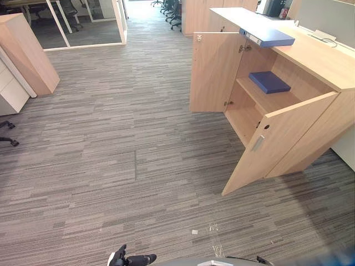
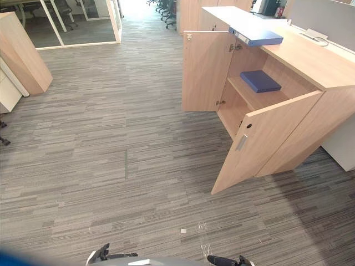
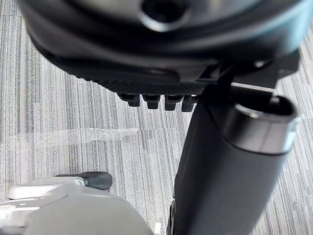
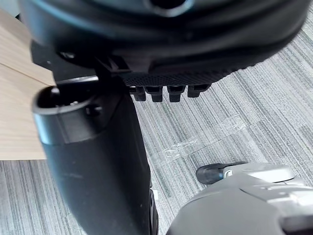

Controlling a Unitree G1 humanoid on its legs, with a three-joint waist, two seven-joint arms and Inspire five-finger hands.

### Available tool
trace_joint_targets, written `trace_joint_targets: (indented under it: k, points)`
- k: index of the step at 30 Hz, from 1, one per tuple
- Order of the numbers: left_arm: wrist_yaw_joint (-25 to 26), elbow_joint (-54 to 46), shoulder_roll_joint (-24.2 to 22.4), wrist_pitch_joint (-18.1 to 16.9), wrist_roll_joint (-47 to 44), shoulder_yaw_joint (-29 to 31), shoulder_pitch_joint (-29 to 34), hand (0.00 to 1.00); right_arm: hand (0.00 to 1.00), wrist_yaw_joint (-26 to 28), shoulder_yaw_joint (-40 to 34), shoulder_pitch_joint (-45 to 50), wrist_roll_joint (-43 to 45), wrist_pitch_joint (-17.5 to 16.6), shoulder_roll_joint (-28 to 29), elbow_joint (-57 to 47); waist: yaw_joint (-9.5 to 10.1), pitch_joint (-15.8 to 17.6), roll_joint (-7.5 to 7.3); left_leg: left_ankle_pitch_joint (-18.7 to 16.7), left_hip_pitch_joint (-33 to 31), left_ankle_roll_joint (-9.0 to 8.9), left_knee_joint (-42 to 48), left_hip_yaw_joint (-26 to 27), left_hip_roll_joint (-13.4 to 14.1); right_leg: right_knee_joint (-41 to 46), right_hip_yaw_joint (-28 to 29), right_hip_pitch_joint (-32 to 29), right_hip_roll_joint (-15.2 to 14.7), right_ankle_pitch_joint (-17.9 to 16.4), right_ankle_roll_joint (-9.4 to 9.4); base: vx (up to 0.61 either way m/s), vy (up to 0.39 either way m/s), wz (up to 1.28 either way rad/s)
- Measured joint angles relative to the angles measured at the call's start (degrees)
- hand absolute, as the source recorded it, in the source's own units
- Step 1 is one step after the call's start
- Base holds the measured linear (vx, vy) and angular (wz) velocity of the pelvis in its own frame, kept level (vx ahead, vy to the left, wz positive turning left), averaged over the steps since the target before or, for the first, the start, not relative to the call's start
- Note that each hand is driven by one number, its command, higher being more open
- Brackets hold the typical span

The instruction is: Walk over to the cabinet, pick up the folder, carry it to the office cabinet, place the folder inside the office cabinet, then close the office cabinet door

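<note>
Ahead, the office cabinet (image 1: 213,72) gapes, folder (image 1: 270,36) on top; left hand (image 3: 146,63) and right hand (image 4: 171,54) hang slack, empty.

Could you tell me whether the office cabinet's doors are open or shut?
Open. The far door and near door stand swung outward, exposing a blue folder on the shelf.

Office cabinet (image 1: 310,55): pale wood-grain board, matt and smooth, with a silvery, metal-look door handle (image 1: 258,143). Shelf folder (image 1: 269,82) and top folder (image 1: 269,36): blue covers, smooth with a low sheen, the top folder's spine blue with a small white label. Floor (image 1: 111,138): grey striped carpet, rough woven pile; left hand (image 3: 146,85): dark plastic, its palm pad finely stippled.
</note>
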Motion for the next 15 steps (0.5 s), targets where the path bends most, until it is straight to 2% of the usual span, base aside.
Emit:
trace_joint_targets:
  k: [2, 3, 4, 5, 6, 7, 9, 10, 13, 14, 15]
  points:
    - [0.02, 0.0, -0.04, 0.04, -0.1, 1.77, -0.1, 1.0, 1.0, 0.06, 0.0, -0.3, 0.01, 0.01, 0.37, 0.09, -0.07, 0.3, -0.63, -1.56, -2.26, -0.88, 4.1, -0.64, 0.07, 0.21, -0.52, -0.16, -0.13, -0.01, -0.02, -0.03, -0.015, 0.16]
    - [-0.06, -0.06, -0.26, 0.06, -0.21, 3.69, -0.13, 1.0, 1.0, 0.1, -0.23, -0.45, 0.02, 0.0, 0.57, 0.11, -0.06, 0.61, -0.8, -4.08, -5.03, -1.57, 9.95, -0.71, 0.5, 0.4, -1.07, -0.25, 0.06, -0.2, -0.28, -0.07, -0.018, 0.18]
    - [-0.09, -0.28, -0.69, 0.16, -0.97, 5.91, -0.11, 1.0, 1.0, 0.13, -0.85, -0.45, 0.02, -0.03, 0.79, 0.1, 0.06, 0.93, -0.91, -6.86, -8.67, -2.95, 17.83, -0.54, 1.22, 0.94, -1.27, -0.29, 0.41, -1.16, -1.88, -0.06, -0.014, 0.16]
    - [-0.1, -0.71, -1.08, 0.23, -1.43, 7.11, -0.06, 1.0, 1.0, 0.2, -1.14, -0.49, 0.05, -0.03, 0.79, -0.02, 0.17, 1.37, -0.72, -7.96, -10.69, -3.67, 22.93, -0.31, 1.81, 1.51, -1.32, -0.19, 0.68, -1.84, -2.86, -0.1, -0.019, 0.04]
    - [-0.42, -2.16, -2.09, 0.12, -2.5, 9.43, -0.01, 1.0, 1.0, 0.31, -1.25, -0.43, 0.04, -0.04, 0.52, -0.32, 0.68, 1.94, -0.13, -8.56, -15.26, -3.79, 33.56, 0.81, 3.28, 2.85, -0.98, -0.12, 1.25, -2.79, -3.54, -0.05, -0.006, -0.14]
    - [-1.04, -4.05, -3.73, -0.38, -3.11, 11.74, 0.27, 1.0, 1.0, 0.29, -1.0, 0.01, -0.01, 0.03, -0.28, -0.48, 1.71, 2.32, 0.71, -7.69, -20.24, -3.34, 44.1, 2.24, 5.64, 4.14, -0.28, 0.16, 2.27, -3.57, -4.31, -0.05, 0.005, -0.25]
    - [-1.18, -5.1, -4.46, -0.98, -4.19, 12.23, 0.34, 1.0, 1.0, -0.03, -1.09, -0.06, -0.1, 0.42, -0.79, 0.18, 2.63, 2.85, 1.71, -10.08, -23.06, -2.51, 48.91, 2.83, 7.01, 5.01, 1.01, 1.71, 2.17, -4.39, -4.59, 0.03, 0.04, -0.33]
    - [-1.18, -5.21, -4.47, -1.13, -4.52, 12.08, 0.33, 1.0, 1.0, -0.04, -0.92, -0.2, -0.2, 0.61, -0.81, 0.25, 2.7, 2.83, 1.58, -10.59, -23.74, -2.81, 47.0, 2.77, 6.96, 5.58, 1.91, 1.95, 1.38, -4.72, -4.68, 0.07, 0.093, -0.49]
    - [-0.91, -5.24, -4.42, -1.25, -4.54, 11.79, 0.28, 1.0, 1.0, -0.04, -0.51, -0.47, -0.2, 0.61, -0.97, 0.24, 2.57, 2.86, 1.22, -9.82, -24.65, -4.18, 33.12, 0.96, 6.54, 6.61, 4.91, 1.53, -2.01, -6.35, -2.92, 0.12, 0.135, -0.52]
    - [-0.68, -5.24, -4.56, -1.29, -4.52, 11.4, -0.06, 1.0, 1.0, -0.09, -0.53, -0.47, -0.18, 0.69, -1.26, 0.26, 2.53, 3.15, 1.71, -7.76, -24.94, -5.15, 25.12, -1.52, 6.49, 6.43, 6.37, 1.36, -3.55, -6.94, -1.98, 0.2, 0.228, -0.63]
    - [-0.23, -5.22, -4.87, -1.29, -4.49, 11.38, -0.19, 1.0, 1.0, -0.28, -0.58, -0.57, -0.13, 0.77, -1.59, 0.27, 2.39, 3.46, 2.32, -5.82, -24.74, -6.88, 17.76, -4.74, 6.74, 6.12, 7.61, 1.44, -4.89, -7.55, -0.98, 0.27, 0.341, -0.54]
